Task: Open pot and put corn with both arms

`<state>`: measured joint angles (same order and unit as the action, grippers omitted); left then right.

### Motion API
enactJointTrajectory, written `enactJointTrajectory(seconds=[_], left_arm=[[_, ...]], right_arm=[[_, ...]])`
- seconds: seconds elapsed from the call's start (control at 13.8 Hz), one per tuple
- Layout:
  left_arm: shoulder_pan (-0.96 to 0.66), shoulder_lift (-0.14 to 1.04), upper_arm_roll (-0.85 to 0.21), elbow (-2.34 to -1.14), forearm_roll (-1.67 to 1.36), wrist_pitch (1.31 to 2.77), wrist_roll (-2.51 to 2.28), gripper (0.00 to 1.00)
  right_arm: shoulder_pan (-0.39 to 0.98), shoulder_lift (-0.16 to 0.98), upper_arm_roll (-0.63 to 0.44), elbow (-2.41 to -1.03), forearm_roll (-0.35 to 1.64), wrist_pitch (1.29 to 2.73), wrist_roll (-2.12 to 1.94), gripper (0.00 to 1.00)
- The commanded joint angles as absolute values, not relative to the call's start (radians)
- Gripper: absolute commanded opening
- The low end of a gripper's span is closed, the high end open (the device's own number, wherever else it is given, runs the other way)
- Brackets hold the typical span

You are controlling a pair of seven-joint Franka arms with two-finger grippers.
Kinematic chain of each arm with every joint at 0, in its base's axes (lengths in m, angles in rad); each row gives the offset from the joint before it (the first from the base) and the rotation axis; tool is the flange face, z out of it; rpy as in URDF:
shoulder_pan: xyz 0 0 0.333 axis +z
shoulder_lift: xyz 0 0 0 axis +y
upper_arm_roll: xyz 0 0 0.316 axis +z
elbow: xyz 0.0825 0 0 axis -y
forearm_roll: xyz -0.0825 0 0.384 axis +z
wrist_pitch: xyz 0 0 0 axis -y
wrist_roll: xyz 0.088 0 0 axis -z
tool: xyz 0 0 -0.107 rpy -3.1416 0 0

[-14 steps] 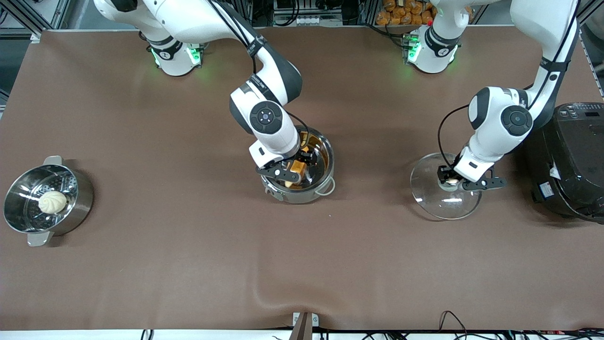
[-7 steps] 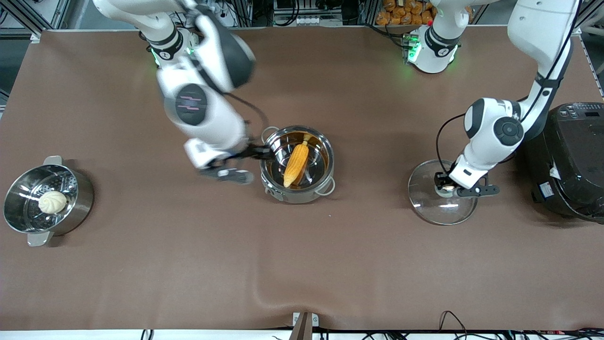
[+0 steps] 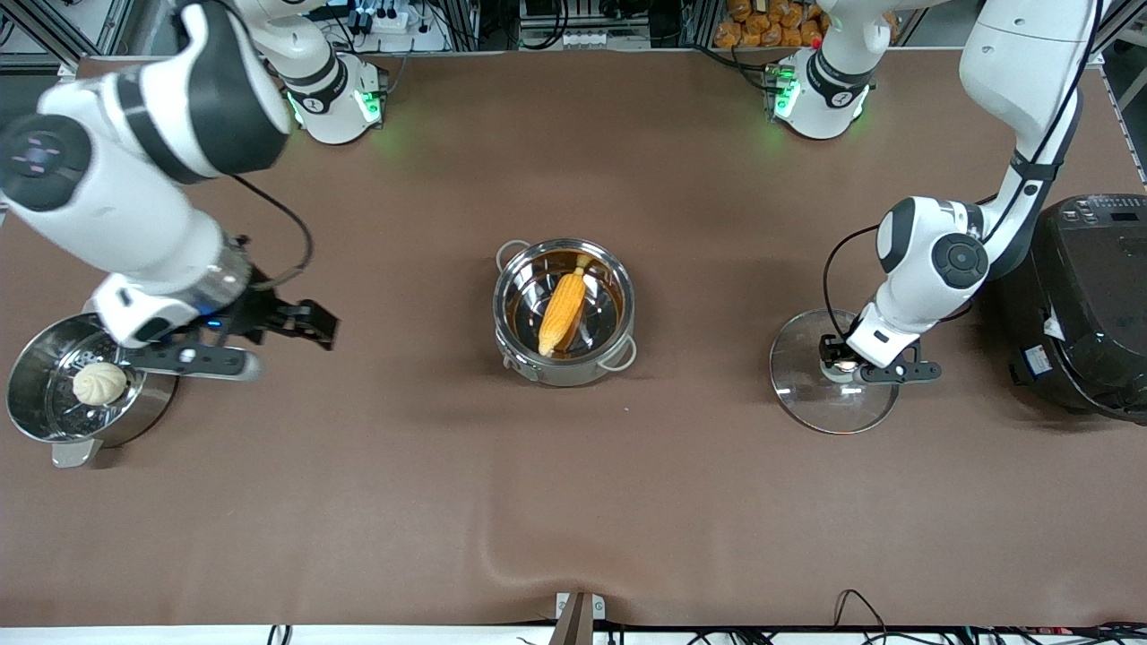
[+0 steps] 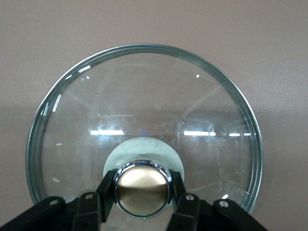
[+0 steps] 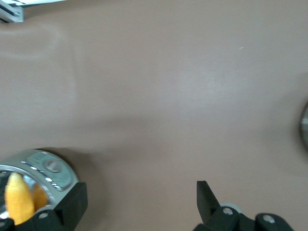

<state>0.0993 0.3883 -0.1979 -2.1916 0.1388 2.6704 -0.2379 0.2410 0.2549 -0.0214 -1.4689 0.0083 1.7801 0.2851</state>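
Since the earlier frames the right arm has swung away from the pot [image 3: 564,311] toward its own end of the counter [image 3: 573,502], leaving the corn [image 3: 562,310] uncovered inside the pot. The left arm has shifted only slightly, with the lid [image 3: 829,381] sitting a touch closer to the pot than before.

Right gripper [image 3: 291,324] is hanging in the air with its fingers spread wide and nothing between them. It is sitting over bare counter just beside the steamer pot [image 3: 63,408], which is holding a white bun [image 3: 99,382] on its perforated insert. In the right wrist view the gripper's [image 5: 139,199] fingers are standing well apart, with the pot [image 5: 45,168] and a sliver of the corn [image 5: 17,202] showing at the frame edge.

Corn is lying diagonally in the pot, tapered tip toward the front camera, stem end toward the robot bases. The pot is standing mid-counter, between the two grippers, well apart from both.

Left gripper [image 3: 840,360] is clamping the knob [image 4: 142,189] of the glass lid, as the left wrist view [image 4: 142,192] shows clearly: a finger on each side of the knob. The lid [image 4: 144,125] is lying flat on the counter directly under this gripper. A black cooker [image 3: 1084,305] is standing near the left gripper, at the left arm's end of the counter.
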Motion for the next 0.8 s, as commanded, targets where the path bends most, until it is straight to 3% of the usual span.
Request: enactJointTrajectory(seconds=[0.0, 0.07, 0.14, 0.22, 0.43, 0.72], left_arm=[[0.087, 0.402, -0.199, -2.172, 0.161, 2.672, -0.241, 0.38], [0.087, 0.402, -0.199, -2.172, 0.161, 2.672, -0.239, 0.56], [0.087, 0.400, -0.199, -2.172, 0.161, 2.672, -0.238, 0.91], [0.089, 0.397, -0.199, -2.172, 0.163, 2.672, -0.236, 1.00], [0.092, 0.347, -0.201, -2.169, 0.161, 2.652, -0.242, 1.00], [0.095, 0.168, -0.230, -2.139, 0.144, 2.467, -0.239, 1.00]], right_arm=[[0.118, 0.164, -0.003, -1.543, -0.002, 1.688, 0.128, 1.00], [0.092, 0.150, -0.005, -1.531, 0.005, 1.630, 0.115, 1.00], [0.057, 0.143, -0.005, -1.508, 0.005, 1.582, 0.112, 1.00], [0.026, 0.134, -0.005, -1.487, 0.006, 1.525, 0.110, 1.00], [-0.026, 0.094, -0.006, -1.477, 0.006, 1.499, 0.090, 1.00], [-0.034, 0.094, -0.003, -1.477, -0.003, 1.542, 0.097, 1.00]])
